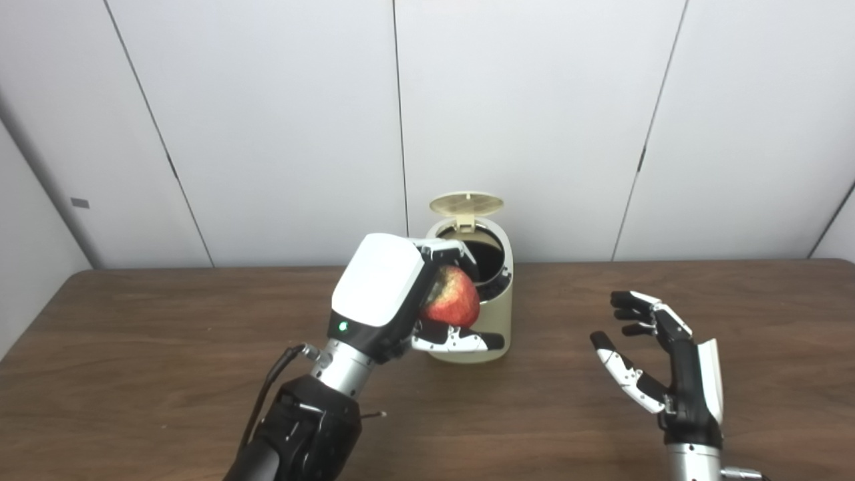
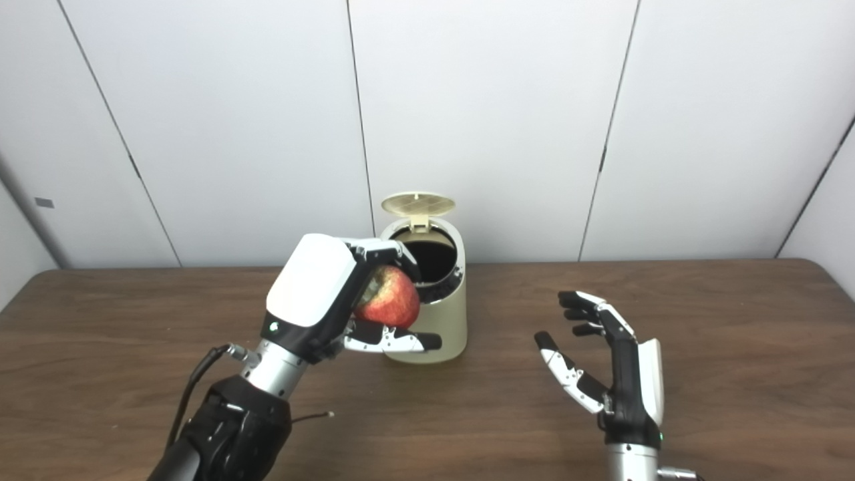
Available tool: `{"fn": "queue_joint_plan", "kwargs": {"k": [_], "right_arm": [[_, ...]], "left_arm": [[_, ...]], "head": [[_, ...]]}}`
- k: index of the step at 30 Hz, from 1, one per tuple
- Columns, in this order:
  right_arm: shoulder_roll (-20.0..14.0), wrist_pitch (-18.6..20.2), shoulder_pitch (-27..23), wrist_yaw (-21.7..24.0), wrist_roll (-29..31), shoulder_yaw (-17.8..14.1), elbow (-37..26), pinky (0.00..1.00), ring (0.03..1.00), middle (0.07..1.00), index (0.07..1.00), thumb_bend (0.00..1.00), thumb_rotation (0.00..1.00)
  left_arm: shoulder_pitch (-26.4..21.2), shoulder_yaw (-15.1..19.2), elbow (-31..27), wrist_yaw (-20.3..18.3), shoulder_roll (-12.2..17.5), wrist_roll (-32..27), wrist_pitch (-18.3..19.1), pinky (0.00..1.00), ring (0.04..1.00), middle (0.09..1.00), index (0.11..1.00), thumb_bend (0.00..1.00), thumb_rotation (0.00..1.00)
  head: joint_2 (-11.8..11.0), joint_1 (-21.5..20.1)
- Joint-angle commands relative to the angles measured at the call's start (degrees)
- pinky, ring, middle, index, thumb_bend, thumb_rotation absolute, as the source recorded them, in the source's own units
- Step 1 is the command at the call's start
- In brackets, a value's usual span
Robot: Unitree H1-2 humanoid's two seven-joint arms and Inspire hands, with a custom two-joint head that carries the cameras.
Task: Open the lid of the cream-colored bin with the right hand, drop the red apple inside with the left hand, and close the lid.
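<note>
1. Cream-colored bin stands upright on the brown wood surface, near the back edge, roughly centre of view.
2. Bin lid is flipped up & back on its rear hinge, underside w/ ribbed pattern facing the cameras. Dark opening of the bin is exposed.
3. Left robot hand is raised off the surface, just left of & in front of the bin top, white back plate toward the cameras.
4. That robot hand is gripping the red apple: fingers curl over the top of the fruit, thumb runs under it.
5. Apple is held in the air against the bin's upper front-left side, next to the rim but not inside the opening. It overlaps the bin wall in both views; can't tell if it actually touches.
6. Apple skin is red w/ a yellowish-dark patch on the side toward the palm.
7. Right robot hand is open, holding nothing, fingers spread & slightly curled, palm facing left toward the bin. It sits right of the bin, well apart from it, above the surface.
8. A black cable loops off the left wrist.
9. Behind the surface: plain white wall panels.
</note>
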Motion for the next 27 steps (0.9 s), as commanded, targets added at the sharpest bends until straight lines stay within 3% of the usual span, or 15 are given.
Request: {"fn": "queue_joint_plan", "kwargs": {"k": [1, 5, 12, 16, 22, 27], "right_arm": [[0.4, -1.6, -1.4, -0.9, -0.3, 0.4, 0.3, 0.56, 0.656, 0.685, 0.677, 0.27, 0.38], [0.4, -2.7, -1.7, -1.5, -0.3, 0.5, 1.3, 0.57, 0.658, 0.685, 0.675, 0.26, 0.30], [0.6, -2.3, -1.9, -2.1, -0.5, 1.0, 1.4, 0.57, 0.663, 0.686, 0.676, 0.26, 0.27], [0.5, -2.9, -2.1, -2.9, -0.5, 1.1, 2.3, 0.57, 0.659, 0.683, 0.676, 0.27, 0.28], [0.6, -2.2, -2.0, -3.3, -0.7, 1.3, 1.7, 0.56, 0.654, 0.679, 0.671, 0.26, 0.28], [0.6, -2.9, -1.9, -3.5, -0.6, 1.5, 1.8, 0.56, 0.655, 0.680, 0.673, 0.27, 0.27]], "left_arm": [[-1.9, 1.0, -2.6, 0.3, -0.6, 1.8, -1.3, 0.25, 0.378, 0.473, 0.520, 0.50, 0.00], [-2.1, 2.1, -2.7, 1.8, -1.2, 3.0, -3.7, 0.26, 0.386, 0.479, 0.516, 0.50, 0.00], [-3.3, 4.1, 1.0, 6.0, -2.0, 3.7, -8.4, 0.32, 0.415, 0.496, 0.527, 0.47, 0.00], [-5.3, 4.8, 4.8, 8.7, -2.4, 3.8, -10.9, 0.32, 0.407, 0.488, 0.530, 0.47, 0.00], [-7.8, 5.8, 10.6, 9.8, -3.2, 3.4, -11.4, 0.33, 0.407, 0.486, 0.527, 0.47, 0.00], [-9.9, 6.0, 17.3, 14.1, -3.3, 3.5, -12.9, 0.33, 0.404, 0.477, 0.530, 0.47, 0.00]], "head": [[0.0, 0.0], [-0.4, 0.1], [-0.9, -0.3], [-1.1, -0.5], [-0.9, -0.5], [-0.8, -0.7]]}}
